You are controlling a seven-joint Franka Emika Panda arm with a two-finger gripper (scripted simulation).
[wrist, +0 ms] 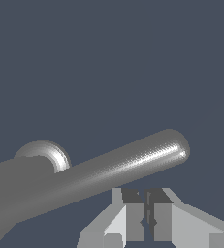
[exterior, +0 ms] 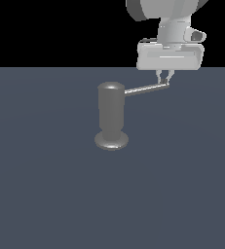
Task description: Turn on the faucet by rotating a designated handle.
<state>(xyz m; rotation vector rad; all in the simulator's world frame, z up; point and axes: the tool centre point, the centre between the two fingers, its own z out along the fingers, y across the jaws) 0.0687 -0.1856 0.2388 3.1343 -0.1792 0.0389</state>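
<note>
A: Exterior view? 
B: The faucet (exterior: 111, 116) stands upright on the floor (exterior: 46, 194); its handle (exterior: 145, 89) juts toward that view's right, the gripper (exterior: 163, 80) at its tip. 
A: Wrist view? 
B: Fingers (wrist: 133, 215) nearly together, beside the handle (wrist: 128, 167), clamping nothing.

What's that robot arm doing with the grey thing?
A robot arm is working on a small grey faucet that stands upright on a dark floor. A thin handle sticks out sideways from near the faucet's top. The robot's hand has its fingertips right at the handle's far tip. In the wrist view the fingers are nearly together and the rod passes beside them, not between them. So it seems set to push the handle around rather than grab it.
</note>
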